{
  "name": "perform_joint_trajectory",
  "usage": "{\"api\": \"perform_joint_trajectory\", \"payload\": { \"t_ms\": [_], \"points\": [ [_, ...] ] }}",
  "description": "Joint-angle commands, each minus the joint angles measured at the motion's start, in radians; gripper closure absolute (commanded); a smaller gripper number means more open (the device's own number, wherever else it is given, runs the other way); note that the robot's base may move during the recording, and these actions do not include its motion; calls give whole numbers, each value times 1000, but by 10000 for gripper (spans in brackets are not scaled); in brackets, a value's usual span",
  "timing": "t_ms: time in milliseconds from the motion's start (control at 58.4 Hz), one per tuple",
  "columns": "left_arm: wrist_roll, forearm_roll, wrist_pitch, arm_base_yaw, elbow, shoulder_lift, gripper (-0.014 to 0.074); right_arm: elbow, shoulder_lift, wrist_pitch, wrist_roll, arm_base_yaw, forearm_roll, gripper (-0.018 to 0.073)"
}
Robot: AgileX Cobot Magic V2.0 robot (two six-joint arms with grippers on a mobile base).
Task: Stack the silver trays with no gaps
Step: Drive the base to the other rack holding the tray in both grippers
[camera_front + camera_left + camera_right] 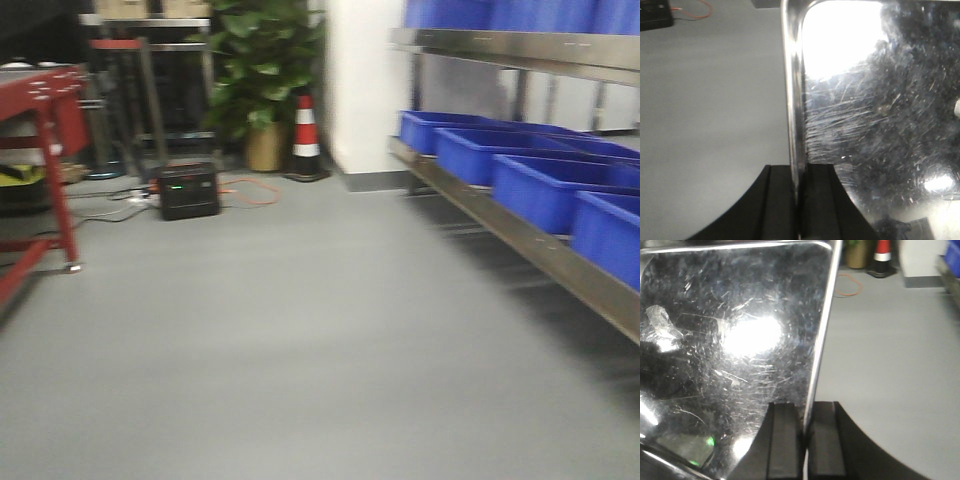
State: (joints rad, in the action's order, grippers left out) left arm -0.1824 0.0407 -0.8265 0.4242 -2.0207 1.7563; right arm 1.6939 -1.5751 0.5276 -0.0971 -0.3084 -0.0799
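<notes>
A scratched, shiny silver tray (875, 135) fills the right of the left wrist view, over the grey floor. My left gripper (798, 172) is shut on its left rim, one black finger on each side of the rim. In the right wrist view the same kind of silver tray (730, 340) fills the left. My right gripper (805, 410) is shut on that tray's right rim. The front view shows no tray and no gripper.
Blue plastic bins (530, 185) sit on a steel rack (520, 235) along the right wall. A red frame table (45, 120) stands at the left. A black power unit (188, 190), an orange cable, a traffic cone (305, 135) and a potted plant (262, 70) stand ahead.
</notes>
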Motion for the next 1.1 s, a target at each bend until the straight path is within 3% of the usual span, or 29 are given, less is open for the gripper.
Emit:
{"api": "perform_joint_trajectory", "payload": {
  "t_ms": [0, 1079],
  "points": [
    [14, -28, 37, 13, -8, -10, 616, 10, 13, -68, 17, -14, -30, 634],
    [14, -28, 37, 13, -8, -10, 616, 10, 13, -68, 17, -14, -30, 634]
  ]
}}
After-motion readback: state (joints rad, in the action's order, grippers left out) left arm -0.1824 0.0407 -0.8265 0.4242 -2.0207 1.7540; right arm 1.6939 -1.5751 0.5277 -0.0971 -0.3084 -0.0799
